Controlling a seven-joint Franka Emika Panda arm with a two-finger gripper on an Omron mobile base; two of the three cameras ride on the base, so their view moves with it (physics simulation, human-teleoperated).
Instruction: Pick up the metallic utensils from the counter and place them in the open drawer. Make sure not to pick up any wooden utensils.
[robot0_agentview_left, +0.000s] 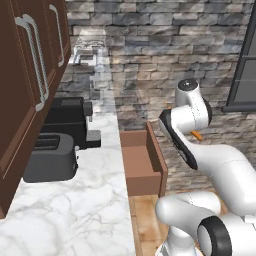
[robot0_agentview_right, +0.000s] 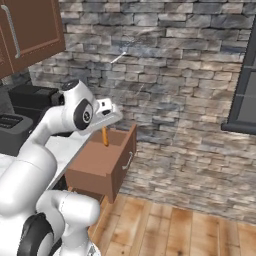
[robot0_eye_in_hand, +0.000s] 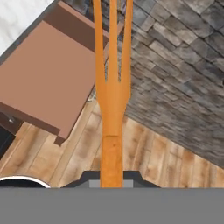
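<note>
Stone-walled kitchen: the tool (robot0_agentview_right: 105, 131) clenches the orange-handled utensil (robot0_eye_in_hand: 112, 87) aslant, out past the front of the open drawer (robot0_agentview_right: 95, 162).

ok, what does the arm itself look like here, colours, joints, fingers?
Arm: glossy white rounded shells, with dark grey to black rings and bands at the joints. One round joint cap is grey with a small light mark. Gripper: white boxy hand; its fingers are small and dark grey. No cables visible.

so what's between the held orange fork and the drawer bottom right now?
The fork isn't above the drawer. In the left base view the orange fork, gripped by the gripper, is held out past the front of the open drawer; the drawer floor is bare. The hand view shows the drawer off to the left of the fork.
</note>
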